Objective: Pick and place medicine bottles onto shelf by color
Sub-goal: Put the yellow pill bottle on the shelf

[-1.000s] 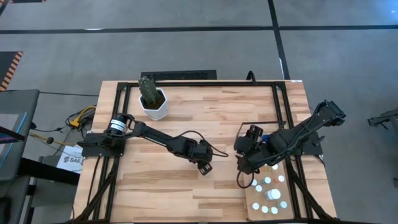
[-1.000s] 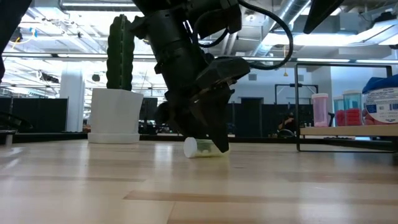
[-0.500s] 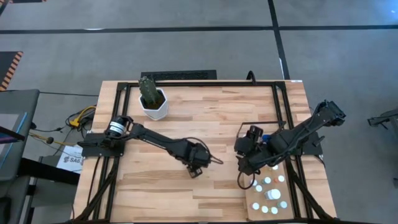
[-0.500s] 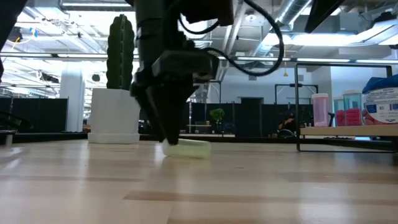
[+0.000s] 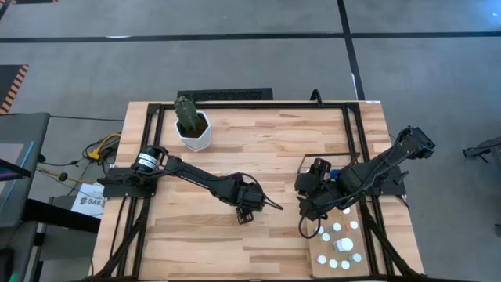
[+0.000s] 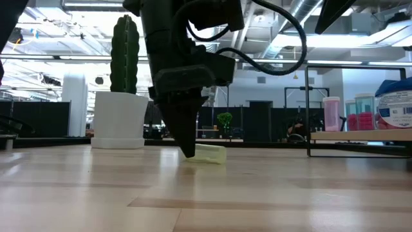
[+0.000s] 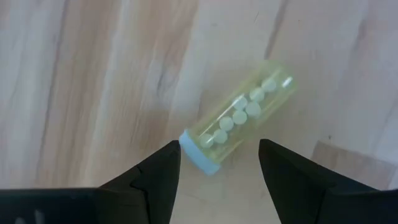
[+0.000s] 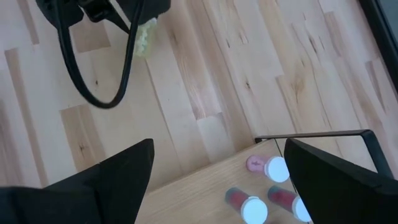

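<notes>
At centre frame on the bench [image 5: 196,235], the yellow-green bottle [image 7: 239,123] lies toppled just ahead of the left fingers [image 7: 163,171] (parted, holding nothing), long axis diagonal across their gap, cap nearest.

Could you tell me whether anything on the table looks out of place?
Yes: a yellow-green bottle lies tipped on its side on the bare table, apart from the bottles standing on the shelf. The left gripper hovers open over its cap end.

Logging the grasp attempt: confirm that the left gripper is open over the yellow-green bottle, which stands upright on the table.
Not upright. The left wrist view shows the yellow-green bottle lying on its side on the table, with the open left gripper over its capped end.
</notes>
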You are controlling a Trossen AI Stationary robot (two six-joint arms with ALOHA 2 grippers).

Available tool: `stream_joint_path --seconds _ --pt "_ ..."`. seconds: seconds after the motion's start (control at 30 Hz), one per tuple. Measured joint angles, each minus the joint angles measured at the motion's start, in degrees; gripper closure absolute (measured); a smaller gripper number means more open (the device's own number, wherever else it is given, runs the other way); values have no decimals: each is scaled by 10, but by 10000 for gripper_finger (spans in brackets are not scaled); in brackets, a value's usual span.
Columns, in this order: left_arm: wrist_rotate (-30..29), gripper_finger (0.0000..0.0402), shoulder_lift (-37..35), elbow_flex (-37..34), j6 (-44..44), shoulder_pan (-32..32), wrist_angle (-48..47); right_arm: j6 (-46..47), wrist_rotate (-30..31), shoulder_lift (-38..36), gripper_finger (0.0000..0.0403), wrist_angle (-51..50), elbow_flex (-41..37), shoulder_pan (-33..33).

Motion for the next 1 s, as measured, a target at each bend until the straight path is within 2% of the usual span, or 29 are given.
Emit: stream_joint_path --seconds 0.27,0.37,0.73,1.0 --pt "16 196 0 0 193 11 -15 0 0 0 23 19 0 0" --pt "17 196 3 0 240 11 -14 4 0 0 23 22 0 0" --pt "0 196 3 0 348 11 2 4 0 0 23 25 0 0" --pt "16 196 11 1 346 13 10 4 0 0 23 25 0 0"
